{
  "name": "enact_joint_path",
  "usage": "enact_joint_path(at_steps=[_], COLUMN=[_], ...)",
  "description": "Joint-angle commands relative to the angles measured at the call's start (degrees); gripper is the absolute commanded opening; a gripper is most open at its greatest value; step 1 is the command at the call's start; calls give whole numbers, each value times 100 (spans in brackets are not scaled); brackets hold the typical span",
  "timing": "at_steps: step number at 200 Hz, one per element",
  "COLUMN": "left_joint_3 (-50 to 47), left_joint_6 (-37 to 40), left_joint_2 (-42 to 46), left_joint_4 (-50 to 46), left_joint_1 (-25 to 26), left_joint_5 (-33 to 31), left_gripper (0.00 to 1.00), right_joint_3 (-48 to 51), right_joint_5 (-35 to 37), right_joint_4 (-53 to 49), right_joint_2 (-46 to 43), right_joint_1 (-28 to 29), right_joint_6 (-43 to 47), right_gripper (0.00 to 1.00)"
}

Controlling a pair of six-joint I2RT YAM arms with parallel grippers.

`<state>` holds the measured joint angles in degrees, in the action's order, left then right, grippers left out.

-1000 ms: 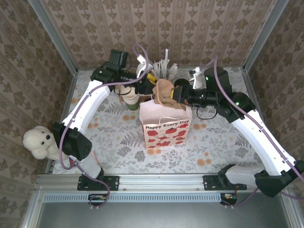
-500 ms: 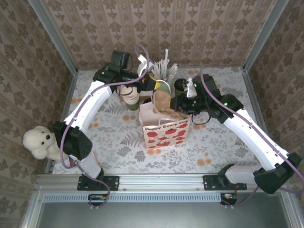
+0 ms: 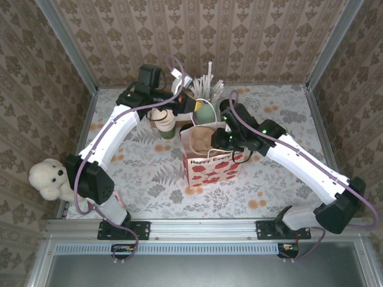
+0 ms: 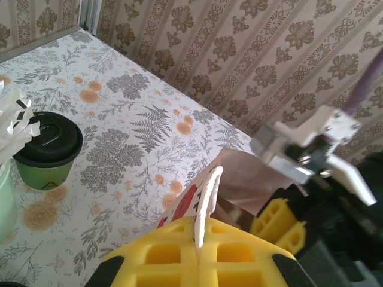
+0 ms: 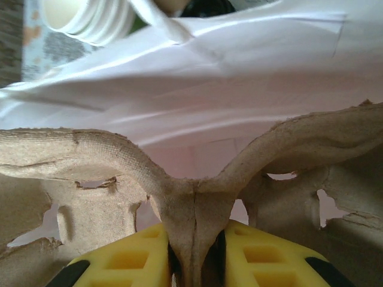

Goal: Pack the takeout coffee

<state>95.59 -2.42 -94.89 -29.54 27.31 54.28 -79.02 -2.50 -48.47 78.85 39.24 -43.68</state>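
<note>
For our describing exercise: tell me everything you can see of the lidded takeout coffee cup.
The takeout coffee is a small dark green cup, paper by its look, capped with a round black lid that looks plastic, raised at the rim. It stands upright and closed on the floral table, beside a pale mint cup whose white wrapped straws lean toward it. Nothing holds it.

Cardboard carrier (image 3: 200, 139) now down in bag (image 3: 209, 168); left gripper (image 4: 199, 242) tight on handle (image 4: 207, 194).
</note>
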Motion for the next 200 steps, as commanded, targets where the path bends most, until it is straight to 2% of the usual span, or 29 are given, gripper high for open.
enact_joint_path(at_steps=[1,62,97,135,161,172,175,186,200], left_joint_3=[-146,-112,-75,-87,-144,-143,-119,-52,-84], left_joint_6=[-126,-443,-784,-1131,-1268,-1324,-1344,-1337,-1104], left_joint_2=[256,224,224,236,275,274,278,277,474], left_joint_4=[179,290,368,669,694,704,711,682,564], left_joint_1=[13,20,11,29,21,21,27,25,55], left_joint_5=[180,248,-260,-363,-960,-1017,-955,-556,-283], left_gripper=[0,0,0,0,0,0,4,27,44], right_joint_3=[-279,-648,-907,-1156,-1296,-1305,-1301,-1298,-1347], right_joint_5=[532,811,672,505,255,282,309,402,414], right_joint_4=[-372,-641,-1047,-1495,-1544,-1582,-1583,-1626,-1653], right_joint_2=[259,818,1095,1214,1118,1120,1123,1177,1271], right_joint_1=[112,331,395,451,514,518,515,495,492], right_joint_6=[43,332,509,500,510,544,551,557,554], right_gripper=[24,24,24,24,25,25,25,25,25])
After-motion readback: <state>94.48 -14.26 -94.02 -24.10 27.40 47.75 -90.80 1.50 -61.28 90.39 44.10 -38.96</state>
